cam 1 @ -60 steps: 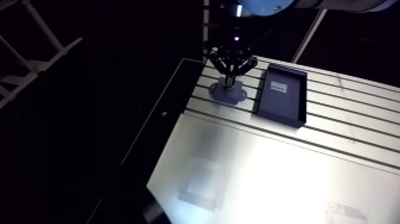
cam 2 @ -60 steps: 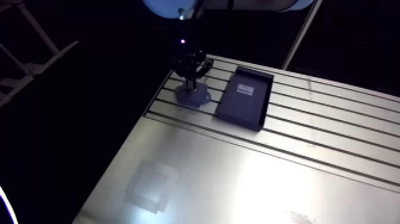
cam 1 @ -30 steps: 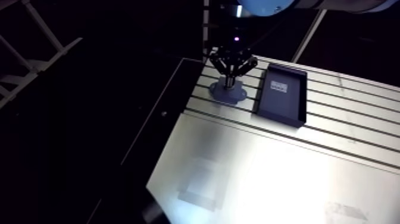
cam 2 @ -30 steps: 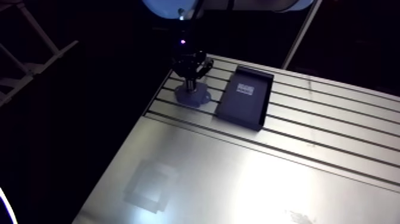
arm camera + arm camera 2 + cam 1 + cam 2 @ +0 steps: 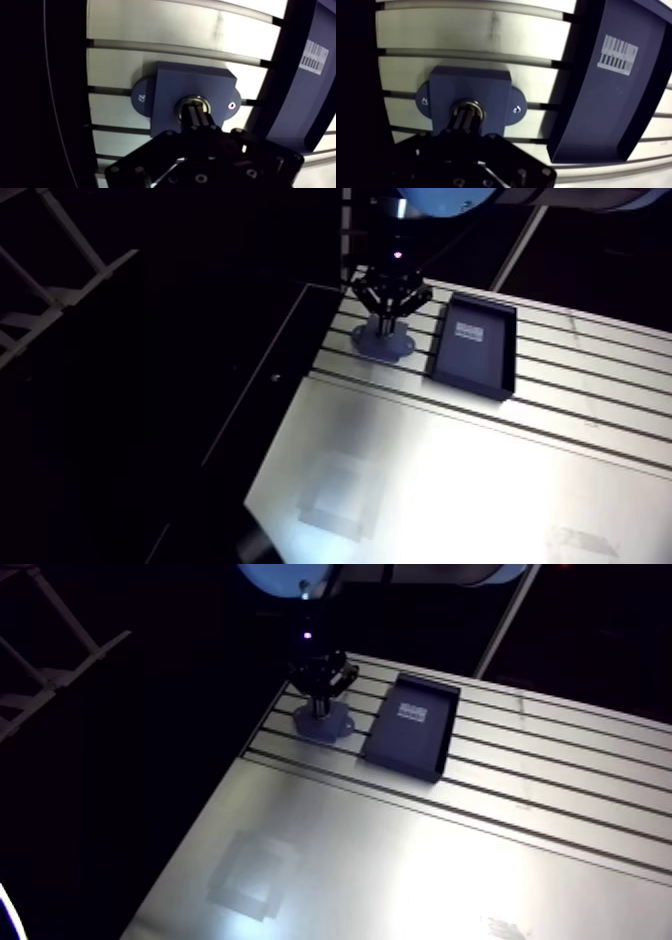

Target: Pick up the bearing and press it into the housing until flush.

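A blue-grey housing (image 5: 167,87) with two side lugs is fixed on the slotted table (image 5: 150,25) near its edge. A metal bearing (image 5: 184,101) sits in the housing's round bore; only its rim shows around my fingertips, and its depth in the bore is hidden. My gripper (image 5: 198,111) stands straight above the bore, shut, with both fingers pressed together and their tips down on the bearing. In the arm view the gripper (image 5: 386,322) comes down onto the housing (image 5: 384,348).
A dark blue tray (image 5: 596,100) with a barcode label (image 5: 617,52) lies right beside the housing. The table edge (image 5: 300,378) runs close by on the housing's other side, with darkness beyond it. Smooth bright tabletop (image 5: 420,864) stretches toward the camera.
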Action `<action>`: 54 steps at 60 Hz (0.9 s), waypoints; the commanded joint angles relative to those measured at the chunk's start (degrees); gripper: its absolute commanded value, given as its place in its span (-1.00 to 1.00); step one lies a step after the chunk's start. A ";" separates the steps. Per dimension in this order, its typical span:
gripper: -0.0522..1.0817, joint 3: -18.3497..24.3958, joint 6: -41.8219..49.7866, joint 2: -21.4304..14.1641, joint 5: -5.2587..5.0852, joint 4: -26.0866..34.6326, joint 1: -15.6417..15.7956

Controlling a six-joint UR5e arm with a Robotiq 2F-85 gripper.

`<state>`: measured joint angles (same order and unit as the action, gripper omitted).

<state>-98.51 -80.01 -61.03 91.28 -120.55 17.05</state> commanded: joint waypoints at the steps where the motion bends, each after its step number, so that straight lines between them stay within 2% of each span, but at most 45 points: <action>1: 0.83 -0.06 -0.01 0.09 0.00 0.00 0.01; 54: 0.83 -0.15 -0.19 0.10 0.08 0.00 0.18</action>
<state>-98.72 -80.18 -60.93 91.33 -120.56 17.19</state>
